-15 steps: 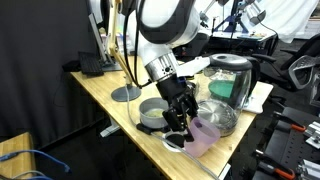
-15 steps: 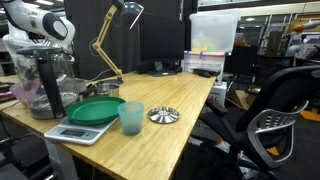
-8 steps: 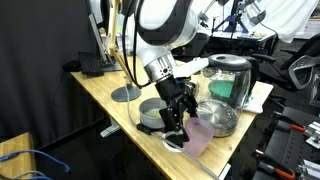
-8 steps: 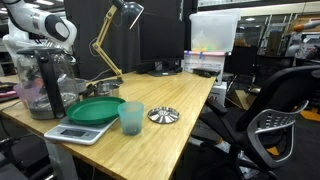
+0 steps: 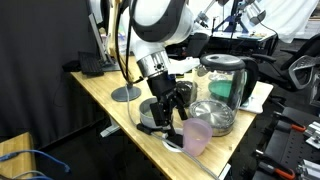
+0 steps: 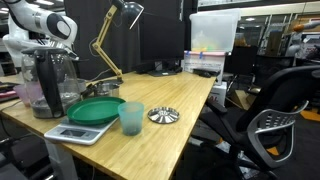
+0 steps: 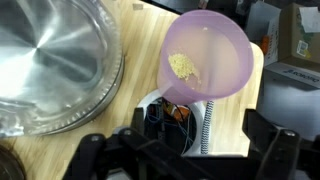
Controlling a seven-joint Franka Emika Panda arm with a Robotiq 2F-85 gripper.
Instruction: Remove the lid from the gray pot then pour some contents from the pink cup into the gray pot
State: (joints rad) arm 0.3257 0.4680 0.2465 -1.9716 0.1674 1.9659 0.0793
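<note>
my end effector [image 5: 168, 114] low over table beside gray pot [image 5: 146, 117], pot partly hidden behind it. fingers [image 7: 92, 152] spread apart in wrist view, nothing between them. pink cup [image 5: 195, 138] upright on table [image 5: 100, 88], free of me, just beside glass kettle. yellowish crumbs [image 7: 182, 66] on cup bottom. can't make out lid.
</note>
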